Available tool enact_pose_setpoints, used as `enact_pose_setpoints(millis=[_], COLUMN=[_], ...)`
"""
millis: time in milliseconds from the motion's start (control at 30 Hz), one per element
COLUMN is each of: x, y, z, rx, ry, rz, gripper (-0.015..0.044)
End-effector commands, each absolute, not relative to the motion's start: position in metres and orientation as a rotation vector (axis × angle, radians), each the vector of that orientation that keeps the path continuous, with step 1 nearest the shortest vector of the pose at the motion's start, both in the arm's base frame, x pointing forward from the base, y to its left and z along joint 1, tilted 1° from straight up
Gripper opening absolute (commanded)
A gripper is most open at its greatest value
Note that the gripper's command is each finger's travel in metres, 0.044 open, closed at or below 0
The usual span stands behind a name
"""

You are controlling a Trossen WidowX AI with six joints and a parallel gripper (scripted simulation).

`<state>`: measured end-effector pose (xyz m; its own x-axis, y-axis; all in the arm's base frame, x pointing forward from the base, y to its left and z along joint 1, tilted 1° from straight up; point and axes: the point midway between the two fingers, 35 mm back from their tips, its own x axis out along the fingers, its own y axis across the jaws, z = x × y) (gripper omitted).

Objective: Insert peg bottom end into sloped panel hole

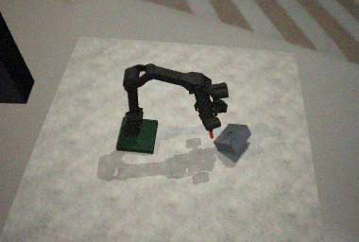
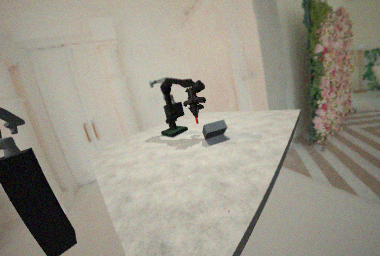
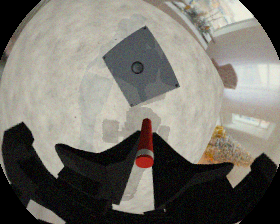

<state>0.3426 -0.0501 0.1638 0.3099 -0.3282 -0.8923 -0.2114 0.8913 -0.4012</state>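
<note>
- Broadly, the pale, mottled table (image 1: 71, 198) (image 2: 200, 185) (image 3: 56, 80) filled much of the top and exterior views, and shadows of the arm lay across it.
- A tall panel of pink flowers (image 2: 334, 70) stood beyond the table in the exterior view.
- A black block-like stand (image 1: 13, 71) (image 2: 37, 200) stood off to one side, apart from the table.
- The black arm (image 1: 172, 77) (image 2: 177, 82) rose from its base, reached across and bent down near the sloped block.
- A blue-grey sloped block (image 1: 238, 137) (image 2: 215, 130) (image 3: 153, 77) sat on the table, its holed face tilted.
- The green base plate (image 1: 149, 146) (image 2: 167, 134) lay flat under the arm's foot.
- The gripper (image 1: 211, 129) (image 2: 196, 115) (image 3: 145, 135) pointed downward, its fingers only slightly parted and closed on the peg.
- The red peg (image 1: 212, 135) (image 2: 197, 120) (image 3: 147, 131) was between those fingers, above the table and beside the block, outside the hole. Its lower part stuck out below the fingertips.
- The round, dark hole (image 1: 230, 133) (image 3: 137, 67) sat near the middle of the block's face.
- A pale grey band (image 3: 144, 153) ringed the peg near its end closest to the wrist camera.
- Small dark dots (image 3: 177, 85) marked the face's corners.
</note>
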Motion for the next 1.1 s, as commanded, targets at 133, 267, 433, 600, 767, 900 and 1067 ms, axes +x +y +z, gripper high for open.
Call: enact_pose_setpoints(millis=[133,267,433,600,767,900,1067], x=[0.346,0.348,0.351,0.353,0.355,0.356,0.358], y=[-0.040,-0.035,-0.028,-0.022,-0.015,-0.010,-0.003], z=[0.168,0.170,0.172,0.174,0.177,0.179,0.181], rx=[-0.565,-0.592,-0.625,-0.657,-0.689,-0.714,-0.745], ry=[1.238,1.223,1.204,1.185,1.165,1.149,1.128], rz=[-0.066,-0.058,-0.049,-0.040,-0.031,-0.025,-0.016], gripper=[0.0000,0.0000,0.0000,0.0000,0.0000,0.0000,0.0000])
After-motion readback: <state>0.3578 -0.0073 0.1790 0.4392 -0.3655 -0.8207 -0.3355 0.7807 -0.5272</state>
